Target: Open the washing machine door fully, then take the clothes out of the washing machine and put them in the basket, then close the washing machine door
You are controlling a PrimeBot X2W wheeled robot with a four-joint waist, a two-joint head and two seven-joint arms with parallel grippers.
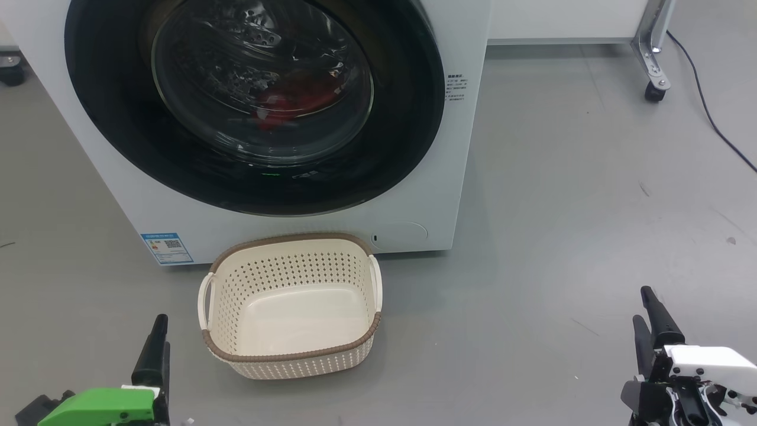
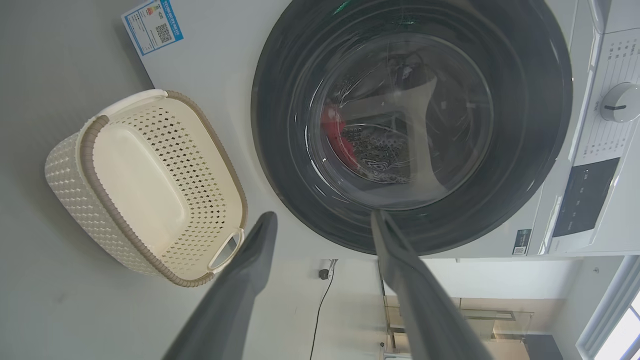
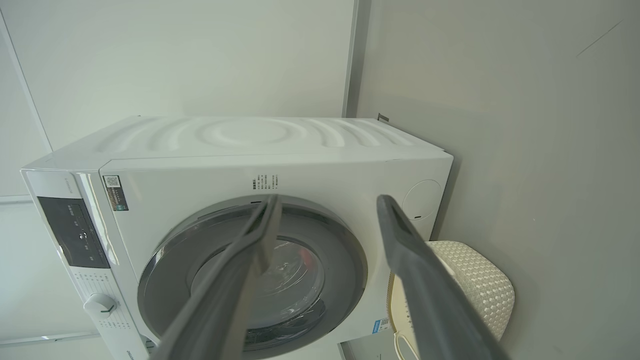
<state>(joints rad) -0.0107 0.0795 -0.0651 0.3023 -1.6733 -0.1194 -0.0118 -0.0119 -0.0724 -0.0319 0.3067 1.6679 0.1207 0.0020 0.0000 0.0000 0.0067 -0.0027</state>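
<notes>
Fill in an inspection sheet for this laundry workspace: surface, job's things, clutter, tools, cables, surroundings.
Surface: grey floor, faint scuffs.
Job's things: washing machine upright; washing machine door shut; red clothes behind its glass; basket empty, on the floor in front of the machine.
Clutter: nothing seen.
Tools: left tool open; right tool open; both holding nothing, clear of the machine.
Cables: black cable across the floor, far right.
Surroundings: metal leg on a caster; white wall.
</notes>
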